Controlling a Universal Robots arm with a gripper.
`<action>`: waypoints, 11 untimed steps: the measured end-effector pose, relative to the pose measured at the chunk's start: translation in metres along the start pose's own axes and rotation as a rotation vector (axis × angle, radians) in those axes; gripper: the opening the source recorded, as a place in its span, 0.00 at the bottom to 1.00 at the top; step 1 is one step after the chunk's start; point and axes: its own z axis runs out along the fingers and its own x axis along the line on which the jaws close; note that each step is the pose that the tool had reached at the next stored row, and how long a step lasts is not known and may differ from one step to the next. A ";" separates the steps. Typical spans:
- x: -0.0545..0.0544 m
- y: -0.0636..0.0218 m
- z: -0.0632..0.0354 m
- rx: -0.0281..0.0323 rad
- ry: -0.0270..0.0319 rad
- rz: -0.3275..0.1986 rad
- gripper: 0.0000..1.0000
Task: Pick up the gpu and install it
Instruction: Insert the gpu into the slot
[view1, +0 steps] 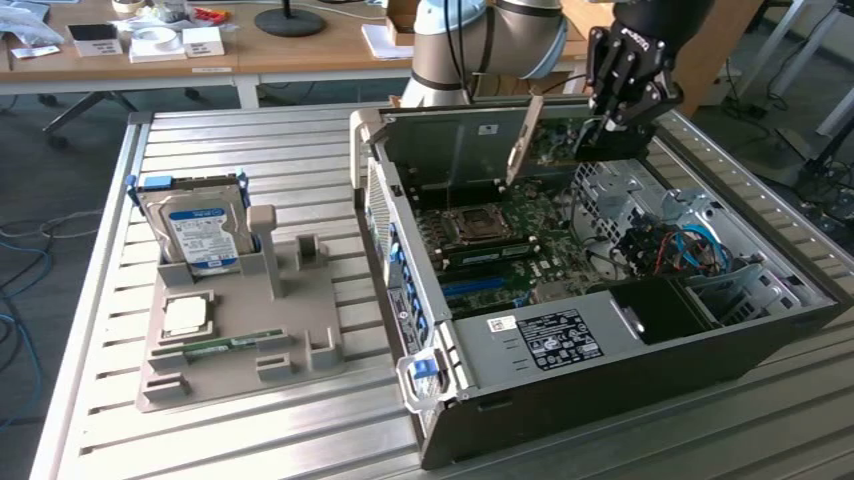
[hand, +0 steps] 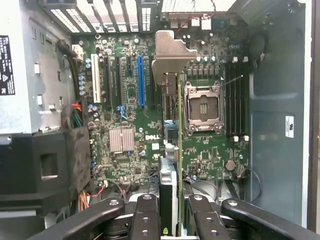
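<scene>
The gpu is showing dark with a silvery bracket, the gripper black. The motherboard is showing green; the drive is wearing a blue-white label.

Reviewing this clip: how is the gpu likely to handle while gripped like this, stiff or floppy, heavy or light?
Probably stiff: the gpu runs straight, edge-on, from the gripper. Likely light, being thin. Its metal bracket may weight the far end.

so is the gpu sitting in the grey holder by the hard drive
No, the gripper holds the gpu above the open computer case.
</scene>
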 end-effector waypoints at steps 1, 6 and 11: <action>0.000 0.0011 0.0014 -0.0001 0.0000 0.000 0.27; 0.001 0.0054 0.0078 -0.0012 0.0001 0.000 0.27; 0.002 0.0090 0.0130 -0.0021 0.0001 0.000 0.27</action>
